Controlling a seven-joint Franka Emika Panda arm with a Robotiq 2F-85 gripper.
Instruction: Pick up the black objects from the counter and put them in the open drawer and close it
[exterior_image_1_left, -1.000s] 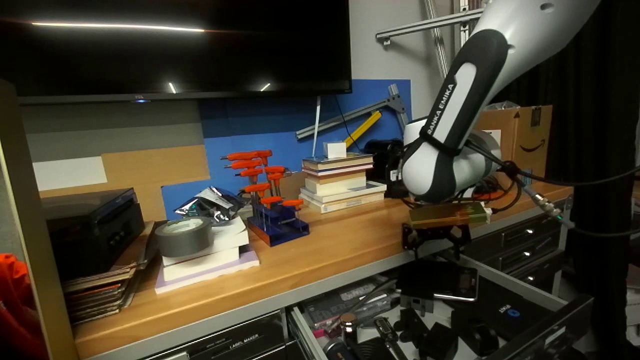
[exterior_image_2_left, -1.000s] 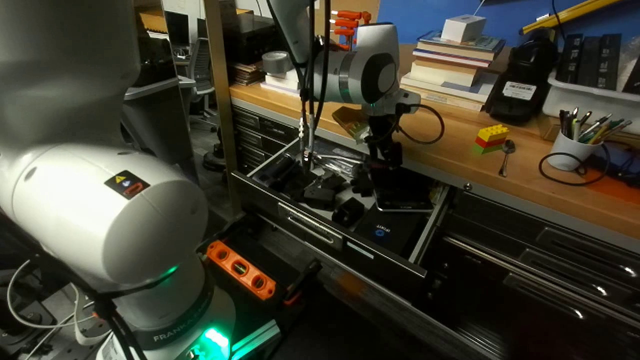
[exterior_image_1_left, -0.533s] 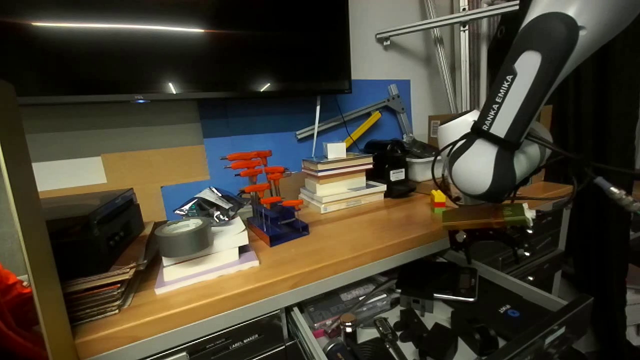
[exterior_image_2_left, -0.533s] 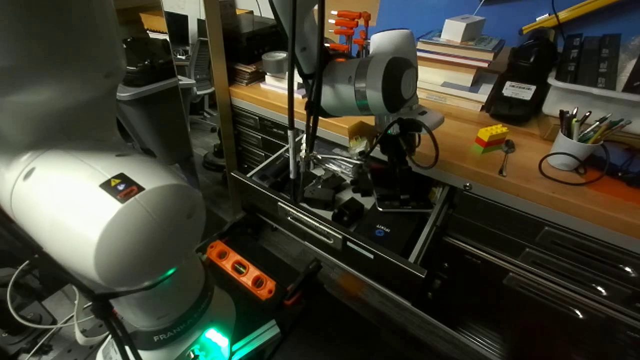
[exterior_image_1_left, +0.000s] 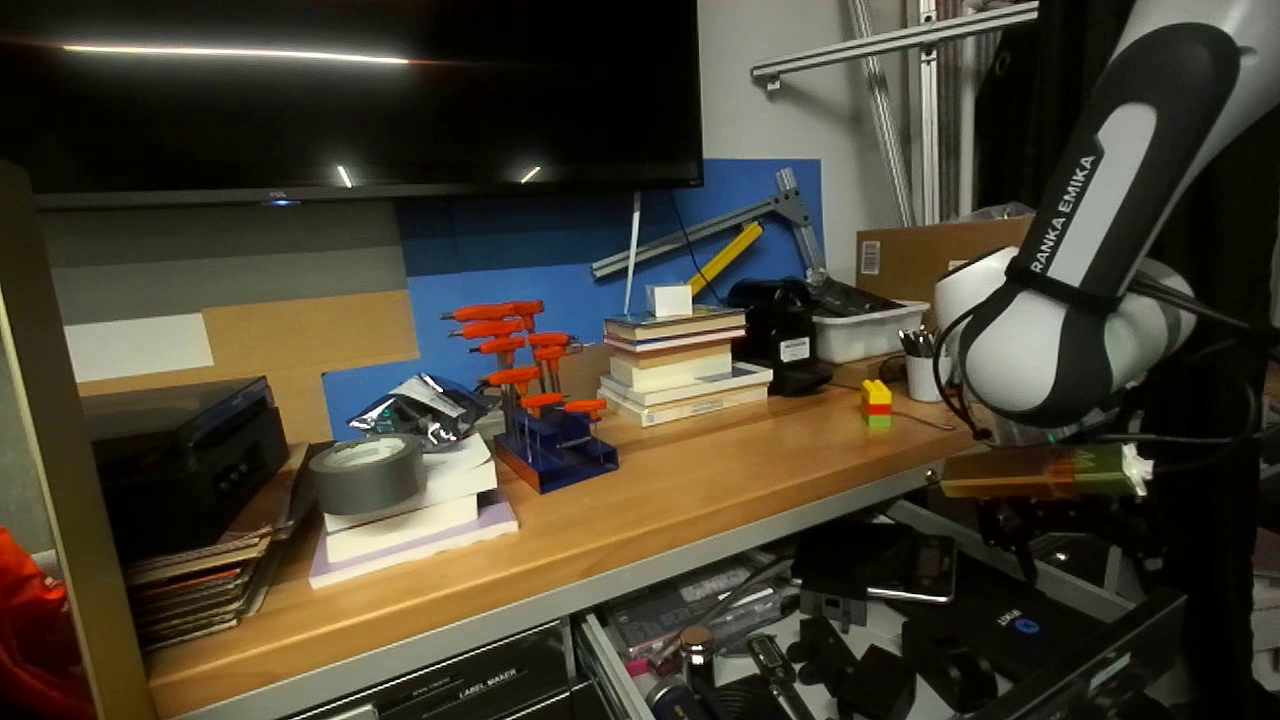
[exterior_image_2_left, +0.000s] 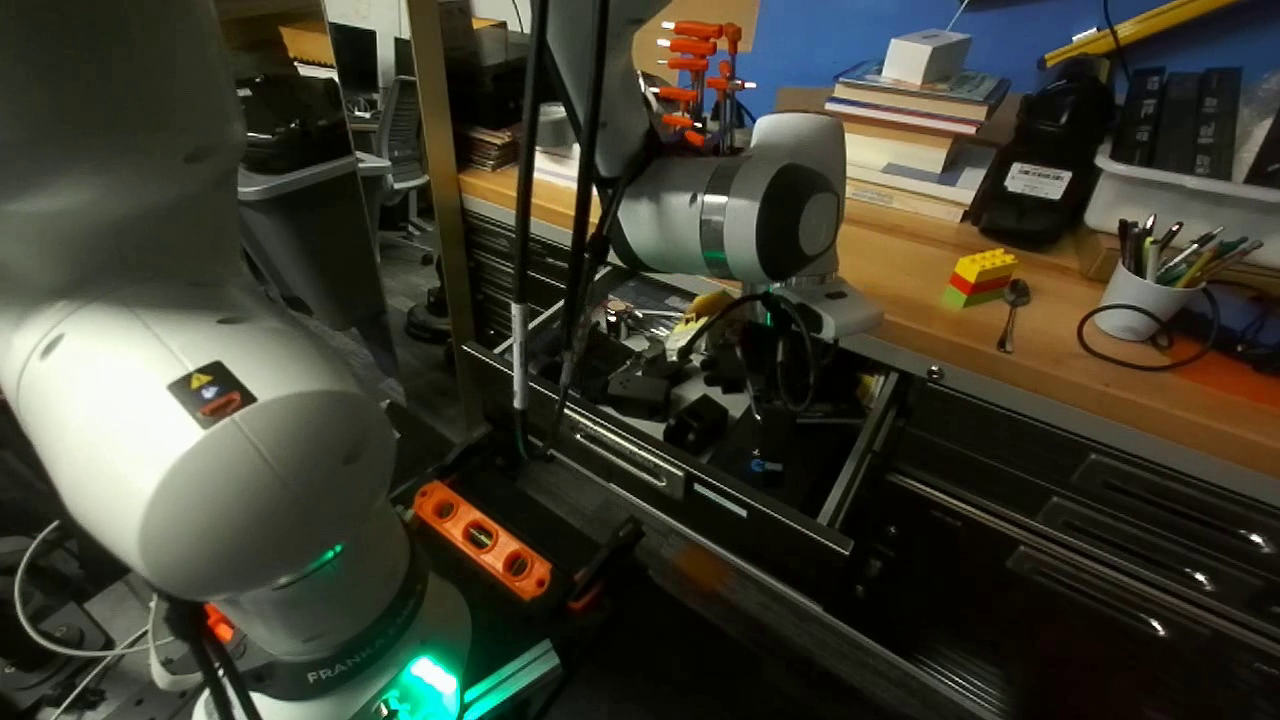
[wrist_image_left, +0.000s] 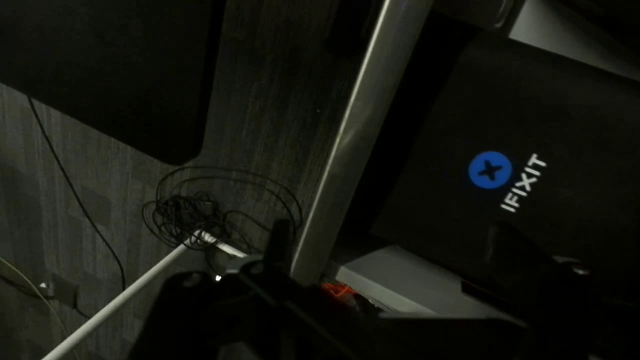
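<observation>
Two black blocks (exterior_image_2_left: 697, 425) lie near each other in the open drawer (exterior_image_2_left: 790, 550), visible in both exterior views. Above the drawer hangs the gripper (wrist_image_left: 390, 240), its jaws spread wide, holding nothing; the wrist view shows a dark iFixit box (wrist_image_left: 520, 140) below, inside the drawer. On the counter (exterior_image_1_left: 700, 470), toy bricks (exterior_image_2_left: 983, 278) stand just beside a spoon (exterior_image_2_left: 1016, 293).
</observation>
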